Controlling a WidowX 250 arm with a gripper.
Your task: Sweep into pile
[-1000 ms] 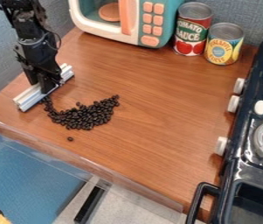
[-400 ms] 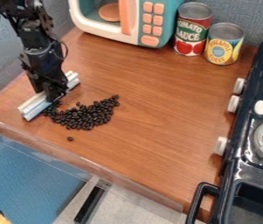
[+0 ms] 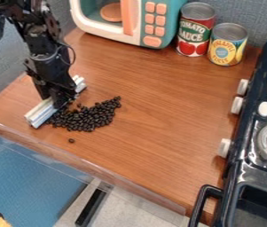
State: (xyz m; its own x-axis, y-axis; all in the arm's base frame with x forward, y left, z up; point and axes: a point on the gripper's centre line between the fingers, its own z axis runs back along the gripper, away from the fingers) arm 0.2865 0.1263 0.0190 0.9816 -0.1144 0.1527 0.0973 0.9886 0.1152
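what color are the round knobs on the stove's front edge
White knobs, seen in the camera view.

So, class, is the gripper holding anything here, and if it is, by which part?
Yes: the gripper holds the long pale bar near its middle, with an end sticking out to each side.

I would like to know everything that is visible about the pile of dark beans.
The pile of beans consists of many small, oval, nearly black pieces with a slight shine. It lies loose and low on the wooden counter, narrowing toward its upper right end. Its left end meets the pale bar. One bean lies apart.
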